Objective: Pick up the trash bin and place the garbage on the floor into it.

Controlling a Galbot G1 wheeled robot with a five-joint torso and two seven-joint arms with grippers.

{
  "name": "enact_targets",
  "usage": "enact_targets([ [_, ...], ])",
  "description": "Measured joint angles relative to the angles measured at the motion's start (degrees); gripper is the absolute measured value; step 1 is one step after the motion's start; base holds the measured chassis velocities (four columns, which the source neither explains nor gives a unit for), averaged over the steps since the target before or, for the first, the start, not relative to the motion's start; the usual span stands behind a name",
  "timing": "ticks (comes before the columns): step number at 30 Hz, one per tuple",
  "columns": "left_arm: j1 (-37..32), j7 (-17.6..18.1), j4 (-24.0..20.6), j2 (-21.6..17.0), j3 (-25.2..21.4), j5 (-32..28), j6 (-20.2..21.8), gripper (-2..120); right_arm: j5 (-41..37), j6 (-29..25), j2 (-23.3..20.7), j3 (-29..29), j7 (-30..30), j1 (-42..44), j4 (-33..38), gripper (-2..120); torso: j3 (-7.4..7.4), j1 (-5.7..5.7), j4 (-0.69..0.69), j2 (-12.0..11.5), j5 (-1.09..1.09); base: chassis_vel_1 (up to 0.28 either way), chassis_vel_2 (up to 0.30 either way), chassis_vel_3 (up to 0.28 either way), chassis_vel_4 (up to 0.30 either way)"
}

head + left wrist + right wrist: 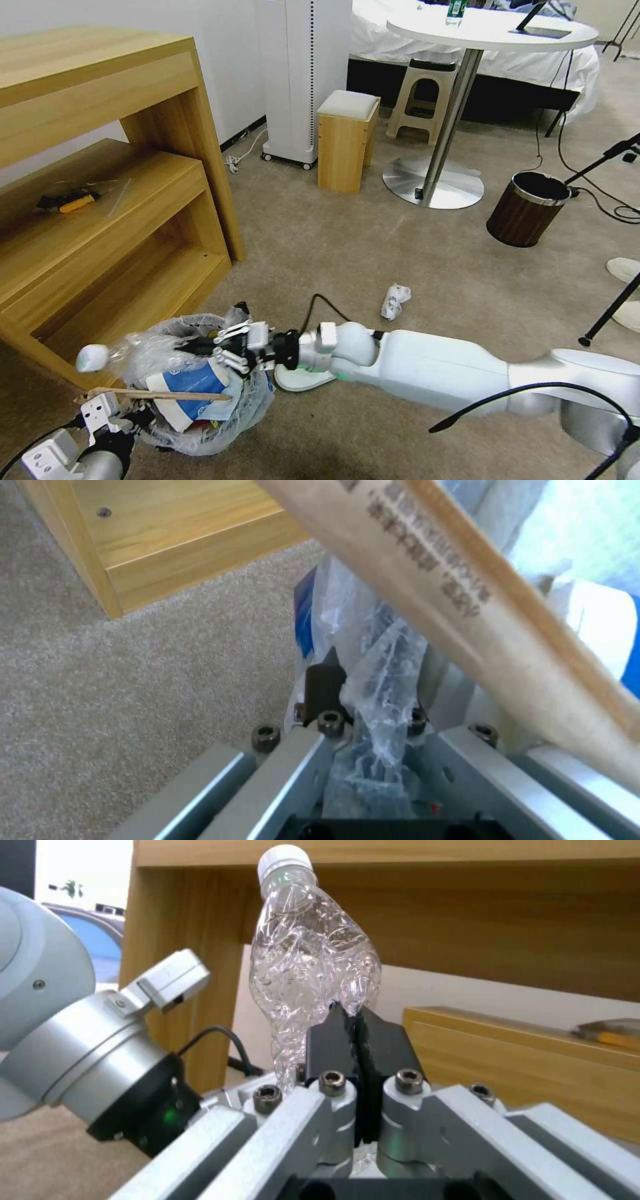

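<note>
right claw (200,348): lower left of head view, over the trash bin's mouth; clenched on a crushed clear bottle (310,960), pads (333,1040) pinching its lower edge
clear bottle: white cap at far left of head view, sticking out past the bin's rim; in right wrist view it stands up from the pads in front of the wooden shelf unit (100,167)
left claw (367,730): bottom left corner of head view, clamped on the bin's rim and its plastic liner (380,680)
trash bin (200,427): lower left of head view, just in front of the shelf unit; can't tell if lifted off the carpet (400,253)
bin contents: blue-white paper cup (193,383), wooden stick (160,395) lying across the top
white slipper (303,380): on carpet under right wrist, just right of bin
white wad (395,300): on carpet, centre of head view, apart from bin
brown bin with metal rim (527,207): right side, well apart
</note>
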State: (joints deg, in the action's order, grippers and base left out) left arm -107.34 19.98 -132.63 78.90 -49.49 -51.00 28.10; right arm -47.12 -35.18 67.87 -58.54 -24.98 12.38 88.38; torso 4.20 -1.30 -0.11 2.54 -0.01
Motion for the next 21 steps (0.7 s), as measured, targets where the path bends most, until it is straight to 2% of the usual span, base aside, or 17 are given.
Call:
enact_targets([
  [8, 0.03, 0.28, -0.08, -0.37, -0.01, -0.6, 0.11, 0, 0.52, -0.33, 2.74, -1.08, -0.24, 0.12, -2.81, 0, 0.0, 0.0, 0.0, 0.0, 0.0, 0.0, 0.0, 0.0, 0.0],
  [21, -1.2, 0.77, -1.67, -1.46, -0.79, -1.86, 0.26, 0, 1.85, -1.38, 2.68, -0.87, -1.76, 1.04, -5.23, 0, 0.0, 0.0, 0.0, 0.0, 0.01, 0.0, 0.0, 0.0, 0.0],
])
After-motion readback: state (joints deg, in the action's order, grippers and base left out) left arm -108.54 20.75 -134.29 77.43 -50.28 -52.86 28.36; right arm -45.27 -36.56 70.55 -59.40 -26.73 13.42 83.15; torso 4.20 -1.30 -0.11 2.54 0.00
